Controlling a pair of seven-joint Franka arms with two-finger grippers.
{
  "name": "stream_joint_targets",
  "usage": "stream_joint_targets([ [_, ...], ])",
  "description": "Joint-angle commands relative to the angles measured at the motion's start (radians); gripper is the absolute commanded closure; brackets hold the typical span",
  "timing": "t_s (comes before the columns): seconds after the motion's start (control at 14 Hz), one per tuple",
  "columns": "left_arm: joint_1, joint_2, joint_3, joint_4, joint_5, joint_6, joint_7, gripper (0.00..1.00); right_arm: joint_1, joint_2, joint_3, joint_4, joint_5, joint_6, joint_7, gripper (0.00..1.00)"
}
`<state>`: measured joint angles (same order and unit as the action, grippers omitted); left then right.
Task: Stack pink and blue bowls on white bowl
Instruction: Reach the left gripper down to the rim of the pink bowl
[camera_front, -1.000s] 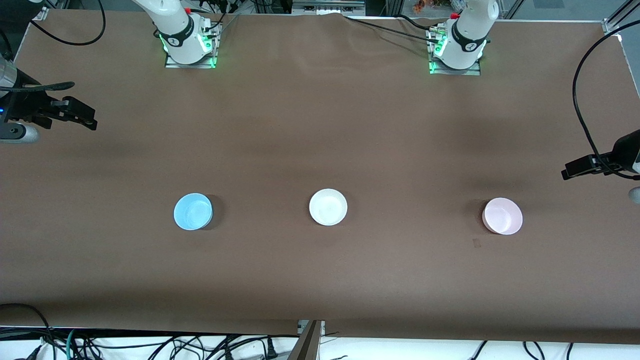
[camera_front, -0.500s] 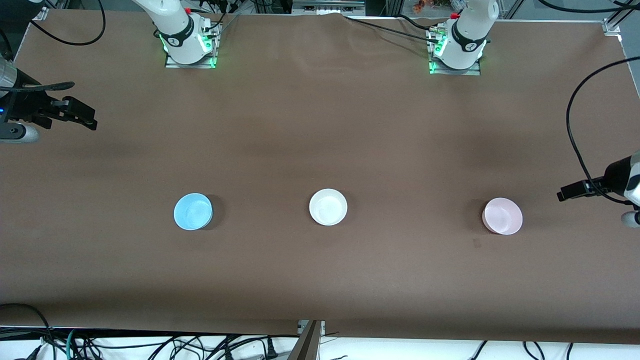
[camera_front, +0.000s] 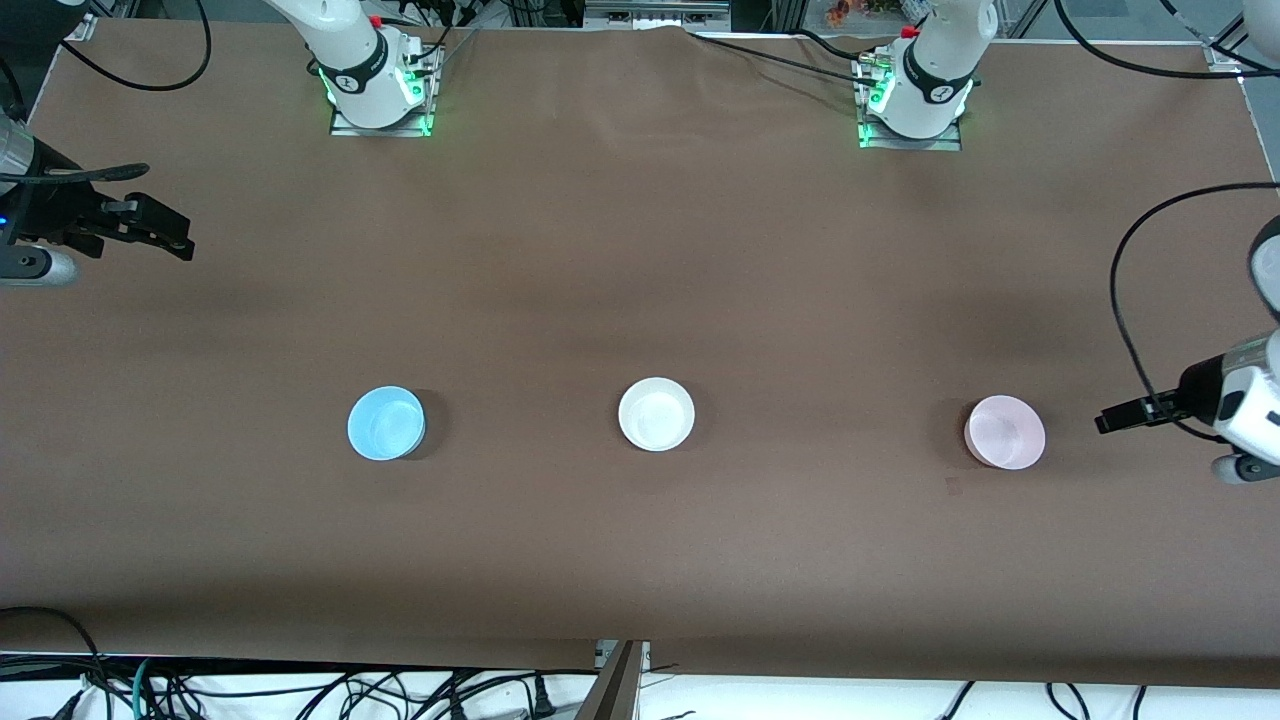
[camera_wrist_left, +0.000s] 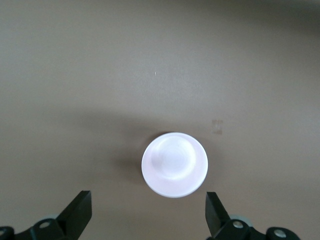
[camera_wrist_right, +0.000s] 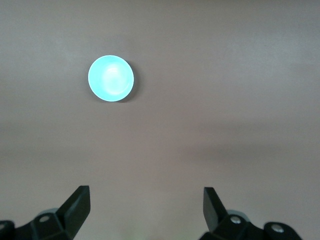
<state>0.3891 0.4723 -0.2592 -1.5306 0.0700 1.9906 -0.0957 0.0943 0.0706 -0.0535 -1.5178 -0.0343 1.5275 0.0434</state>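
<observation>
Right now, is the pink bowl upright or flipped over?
Upright: the pink bowl sits on the table with its hollow facing up, empty, nothing stacked in it.

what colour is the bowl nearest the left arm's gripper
Pale pink. The bowl shows its colour best in the front view; the left wrist view washes it out.

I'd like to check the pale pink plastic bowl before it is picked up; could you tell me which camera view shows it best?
The left wrist view: the pale pink plastic bowl sits large and unobstructed there. The front view shows it smaller; the right wrist view misses it.
</observation>
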Motion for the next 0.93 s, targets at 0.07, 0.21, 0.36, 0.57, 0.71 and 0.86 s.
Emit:
stream_joint_targets([
  [0.07, 0.007, 0.017, -0.002, -0.098, 0.013, 0.1, 0.017, 0.0, -0.007, 0.001, 0.001, 0.016, 0.02, -0.001, 0.007, 0.0],
  [0.21, 0.011, 0.029, -0.002, -0.111, 0.045, 0.1, 0.02, 0.0, -0.011, 0.001, 0.001, 0.016, 0.02, -0.001, 0.003, 0.0],
  [0.36, 0.03, 0.055, -0.003, -0.114, 0.053, 0.106, 0.055, 0.0, -0.01, 0.001, 0.001, 0.016, 0.022, -0.001, 0.004, 0.0],
  [0.57, 0.057, 0.086, -0.005, -0.115, 0.051, 0.14, 0.119, 0.04, -0.01, 0.001, 0.003, 0.016, 0.022, 0.0, 0.01, 0.0],
  [0.71, 0.06, 0.1, -0.005, -0.159, 0.051, 0.238, 0.131, 0.04, -0.008, 0.001, 0.003, 0.016, 0.022, 0.0, 0.01, 0.0],
  [0.86, 0.062, 0.103, -0.003, -0.233, 0.05, 0.359, 0.131, 0.04, -0.004, 0.001, 0.004, 0.016, 0.014, 0.0, 0.009, 0.0],
])
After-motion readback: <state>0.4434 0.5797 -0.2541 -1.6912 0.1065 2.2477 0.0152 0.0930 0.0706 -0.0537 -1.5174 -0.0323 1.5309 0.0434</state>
